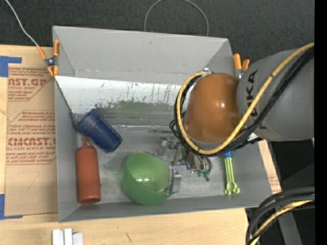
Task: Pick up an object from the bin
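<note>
End effector (178, 176), grip state not determinable, stands just beside the 3 o'clock rim of the green bowl (144, 178) at the bin's (138, 55) 6 o'clock; straddle the rim wall squarely, then lift vertically

Blue cup (99, 130) (tipped) near red bottle (88, 176); lime stick (230, 175) apart.

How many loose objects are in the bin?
4: blue cup back left, red bottle front left, green bowl front middle, lime stick front right. The arm may hide more.
</note>
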